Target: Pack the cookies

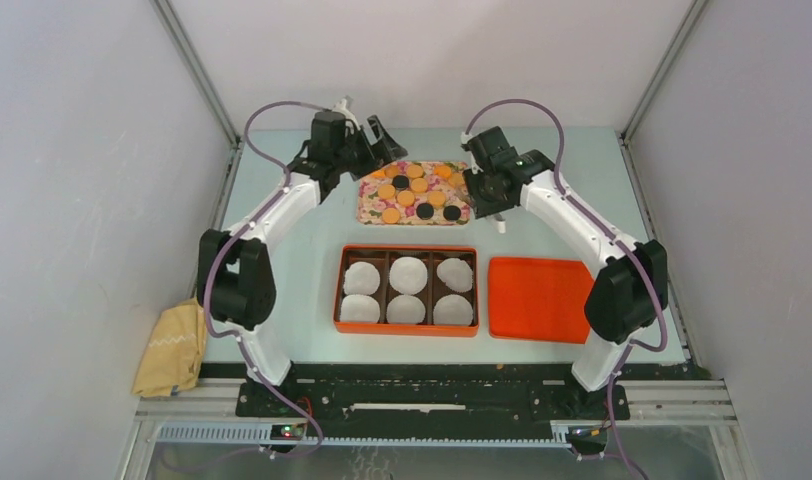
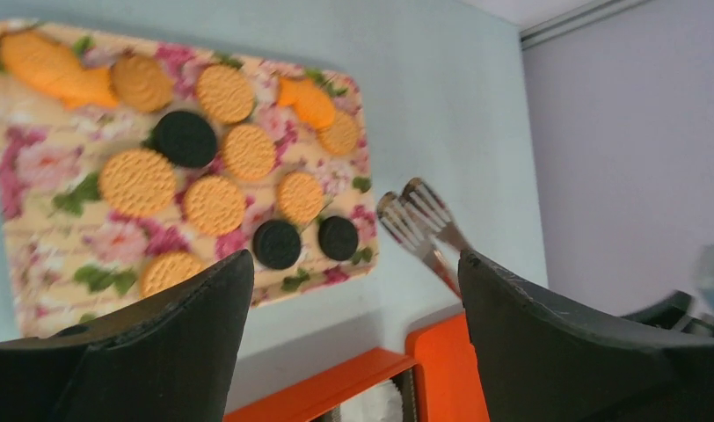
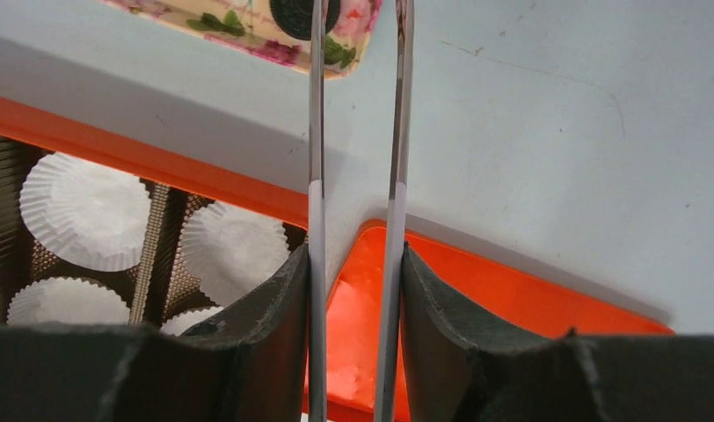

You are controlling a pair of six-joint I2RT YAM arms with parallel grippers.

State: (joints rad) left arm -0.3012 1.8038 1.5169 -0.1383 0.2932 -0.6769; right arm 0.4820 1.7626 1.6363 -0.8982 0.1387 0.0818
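Several orange-tan cookies and three black cookies lie on a floral tray at the back middle; they also show in the left wrist view. My left gripper is open and empty, held above the tray's far left corner. My right gripper is shut on metal tongs, whose tips hang just off the tray's right edge, beside a black cookie. The tongs hold nothing.
An orange box with six compartments, each lined with a white paper cup, sits in front of the tray. Its orange lid lies to the right. A yellow cloth lies at the table's near left edge.
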